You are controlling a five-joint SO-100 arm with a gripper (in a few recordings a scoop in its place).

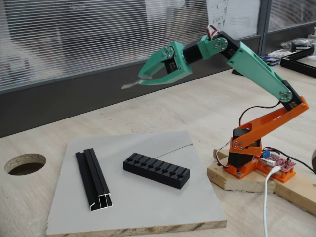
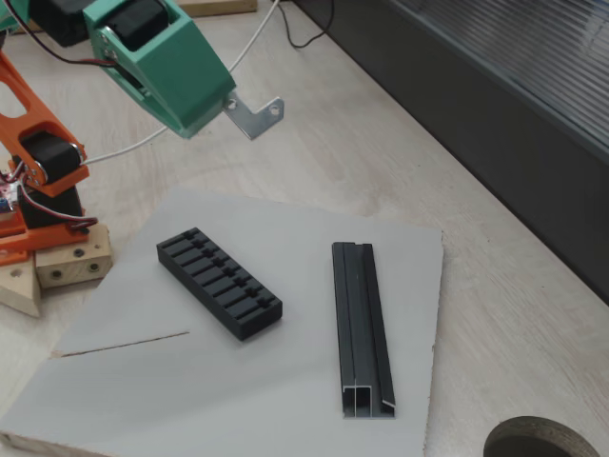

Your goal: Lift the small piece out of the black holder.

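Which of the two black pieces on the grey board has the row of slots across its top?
The black holder, the shorter, chunkier block. The other, the long thin black rail, has lengthwise grooves and silvery cut ends.

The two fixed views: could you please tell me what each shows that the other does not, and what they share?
A fixed view takes in the whole arm up from its orange base, with the small piece as a blurred sliver. In a fixed view from the other side, the small piece reads sharply as a bent silvery bracket with holes. Both fixed views show the hand gripping the piece in the air, well clear of the black holder, which lies beside the black rail on the grey board.
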